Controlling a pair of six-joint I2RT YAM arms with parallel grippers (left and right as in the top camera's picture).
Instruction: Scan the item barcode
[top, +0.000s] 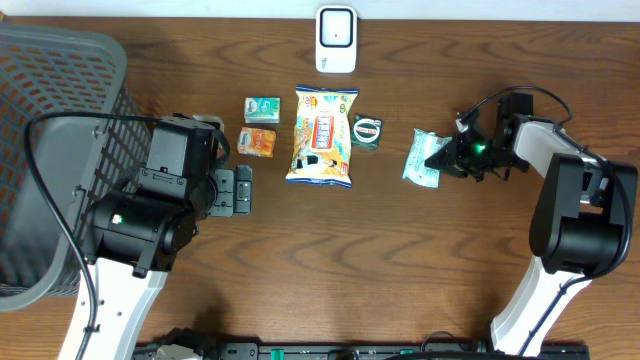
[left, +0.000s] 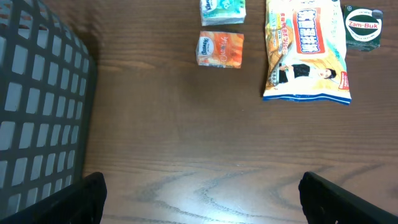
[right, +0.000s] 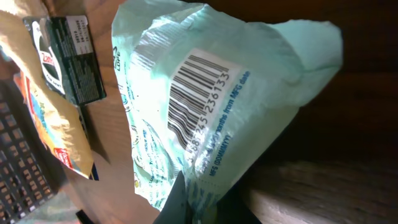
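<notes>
surface (top: 330, 260): dark wood grain | on it: yellow snack bag (top: 322, 136) (largest item, the landmark) | just left of bag: green packet (top: 262, 108) above orange packet (top: 257, 142) | just right: dark Zam-Buk tin (top: 367, 131) | farther right: mint pouch (top: 421, 158) | beyond bag: white scanner (top: 336, 40) | far left: grey basket (top: 60, 120)

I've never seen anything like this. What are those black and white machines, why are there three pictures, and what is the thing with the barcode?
They are two robot arms at a wooden table, each ending in a two-finger gripper. One picture looks down from above; the other two come from small cameras on the wrists. The right gripper has pinched shut on a pale green packet, whose barcode faces that wrist camera. The left gripper is open and holds nothing. On the table lie a large snack bag, two small packets, green and orange, and a dark Zam-Buk tin. A grey basket stands at the left, and a white device, probably the scanner, at the far edge.
</notes>
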